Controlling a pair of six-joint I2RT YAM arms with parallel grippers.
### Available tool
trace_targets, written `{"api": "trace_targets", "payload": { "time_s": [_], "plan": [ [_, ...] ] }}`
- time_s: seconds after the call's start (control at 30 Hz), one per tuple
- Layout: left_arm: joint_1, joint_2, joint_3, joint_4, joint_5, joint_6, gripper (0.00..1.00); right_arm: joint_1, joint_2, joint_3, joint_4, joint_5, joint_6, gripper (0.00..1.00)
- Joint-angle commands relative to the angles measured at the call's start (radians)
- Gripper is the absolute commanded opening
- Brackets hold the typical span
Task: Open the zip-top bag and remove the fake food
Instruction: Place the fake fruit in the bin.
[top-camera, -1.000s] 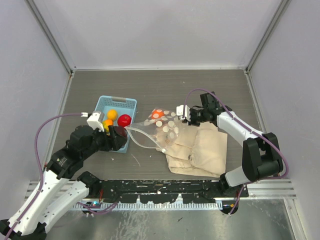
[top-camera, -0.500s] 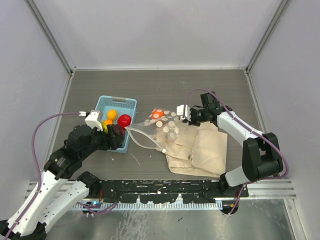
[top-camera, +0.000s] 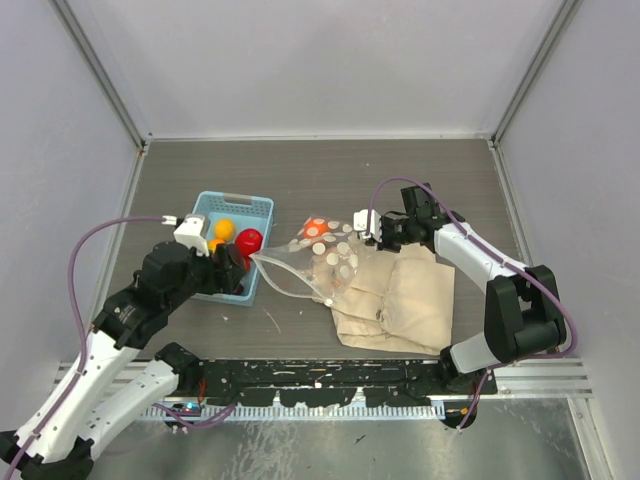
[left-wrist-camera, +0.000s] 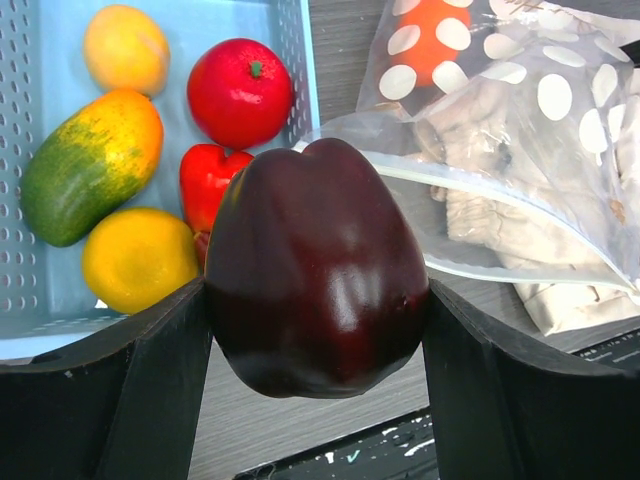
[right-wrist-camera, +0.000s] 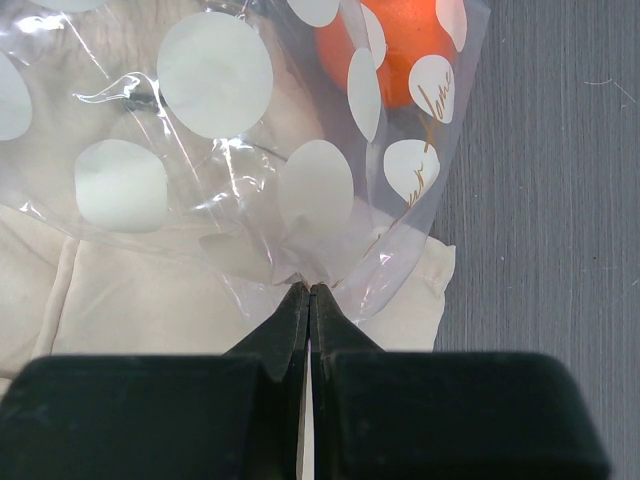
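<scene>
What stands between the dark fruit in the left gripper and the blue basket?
Nothing visible. The left gripper holds the dark fruit by the near corner of the blue basket; its top is open, with fruits already inside.

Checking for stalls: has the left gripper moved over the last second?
Yes, slightly. The left gripper, holding the dark maroon fruit, has shifted up the view toward the blue basket's far rim.
</scene>
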Motion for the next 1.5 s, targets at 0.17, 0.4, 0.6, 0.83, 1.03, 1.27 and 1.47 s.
{"api": "trace_targets", "payload": {
  "time_s": [0.17,0.4,0.6,0.83,1.03,1.27,1.47],
  "plan": [
    [0.058,0.087,0.050,0.040,-0.043,0.061,0.34,-0.006,-0.014,0.037,0.006,-0.032,-0.005,0.03],
    [0.166,0.168,0.048,0.065,0.023,0.072,0.36,-0.007,-0.013,0.039,0.004,-0.034,-0.007,0.03],
    [0.248,0.245,0.053,0.069,0.033,0.040,0.82,-0.008,-0.012,0.039,0.004,-0.034,-0.008,0.03],
    [0.259,0.242,0.068,0.057,-0.044,-0.025,0.98,-0.009,-0.010,0.039,0.002,-0.034,-0.008,0.03],
    [0.260,0.120,0.027,0.122,0.177,-0.014,0.98,-0.012,-0.010,0.046,-0.009,-0.061,-0.003,0.03],
    [0.259,-0.059,-0.226,0.577,0.720,-0.162,0.97,-0.030,-0.003,0.060,-0.050,-0.129,-0.010,0.03],
    [0.245,-0.116,-0.367,0.911,0.786,-0.331,0.88,-0.065,0.014,0.069,-0.107,-0.198,-0.057,0.03]
  ]
}}
